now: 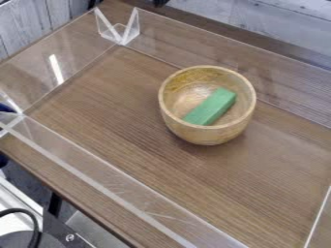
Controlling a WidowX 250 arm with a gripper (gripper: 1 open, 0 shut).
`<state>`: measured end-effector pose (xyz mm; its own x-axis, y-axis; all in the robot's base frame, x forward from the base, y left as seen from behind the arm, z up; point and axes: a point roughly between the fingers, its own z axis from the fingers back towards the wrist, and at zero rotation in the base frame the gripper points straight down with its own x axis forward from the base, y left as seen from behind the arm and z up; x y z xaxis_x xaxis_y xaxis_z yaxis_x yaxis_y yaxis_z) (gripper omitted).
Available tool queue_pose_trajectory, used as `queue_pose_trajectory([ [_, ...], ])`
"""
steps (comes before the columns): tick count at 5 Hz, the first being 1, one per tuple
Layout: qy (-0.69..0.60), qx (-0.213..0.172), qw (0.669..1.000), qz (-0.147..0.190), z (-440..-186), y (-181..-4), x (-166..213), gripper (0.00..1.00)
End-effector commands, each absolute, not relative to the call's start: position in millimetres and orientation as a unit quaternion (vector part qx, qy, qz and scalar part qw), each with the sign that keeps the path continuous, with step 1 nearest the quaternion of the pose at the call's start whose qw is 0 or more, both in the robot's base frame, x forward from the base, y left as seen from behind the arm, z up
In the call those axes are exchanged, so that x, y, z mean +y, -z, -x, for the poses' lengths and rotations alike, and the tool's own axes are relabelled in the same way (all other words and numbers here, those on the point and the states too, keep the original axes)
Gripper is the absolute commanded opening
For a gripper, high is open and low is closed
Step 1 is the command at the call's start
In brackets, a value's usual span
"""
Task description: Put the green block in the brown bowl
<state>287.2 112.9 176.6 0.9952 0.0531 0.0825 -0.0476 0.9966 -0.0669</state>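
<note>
Pincer out of view, state unknowable; green block (210, 107) lies tilted inside brown bowl (207, 135).

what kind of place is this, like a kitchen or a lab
Most likely a lab or test bench, not a kitchen. The wooden tabletop is fenced by clear acrylic walls, and it holds only a brown bowl with a green block lying inside.

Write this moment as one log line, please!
green block: lying inside brown bowl | fingers: out of view | task: looks done
</note>
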Motion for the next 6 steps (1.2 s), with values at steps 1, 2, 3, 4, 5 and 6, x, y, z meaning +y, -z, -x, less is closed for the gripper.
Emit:
queue_pose_trajectory([
  [1,-0.008,-0.067,0.998,0.013,-295,-183.5,109,0.0],
  [2,0.03,-0.053,0.998,0.02,-297,-174.1,73,0.0],
  [3,0.065,-0.041,0.997,0.028,-299,-161.2,36,0.0],
  [4,0.093,-0.035,0.995,0.029,-301,-152.0,6,0.0],
  [5,0.117,-0.028,0.992,0.03,-306,-141.7,-17,0.0],
  [6,0.12,-0.022,0.992,0.032,-308,-130.8,-20,0.0],
])
